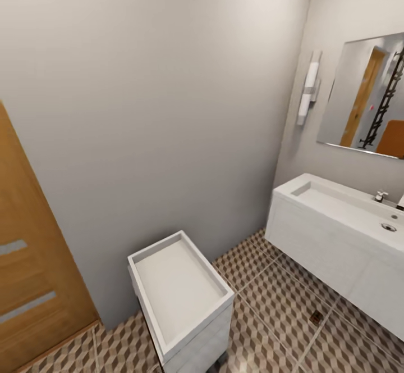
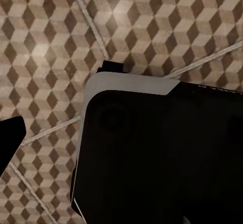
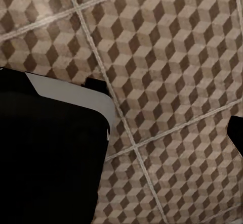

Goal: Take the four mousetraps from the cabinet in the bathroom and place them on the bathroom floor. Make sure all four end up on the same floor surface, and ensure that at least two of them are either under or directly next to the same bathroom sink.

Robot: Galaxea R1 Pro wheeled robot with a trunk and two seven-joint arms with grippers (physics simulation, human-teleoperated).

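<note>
You face the sink over the bathroom floor, a small mousetrap below it; you cannot tell either end effector's state from these views.

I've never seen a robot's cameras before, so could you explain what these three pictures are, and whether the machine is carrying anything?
It is a simulated wheeled robot with two arms, steered by a person. The big picture comes from its head camera: it looks into a bathroom with a patterned tile floor, a long white sink on a vanity under a mirror, a white drawer unit with a tray-like top, and a wooden door. The other two pictures come from cameras on its wrists, pointing down at the same floor past the robot's dark body. Whether the tools are open or holding anything cannot be told here.
</note>
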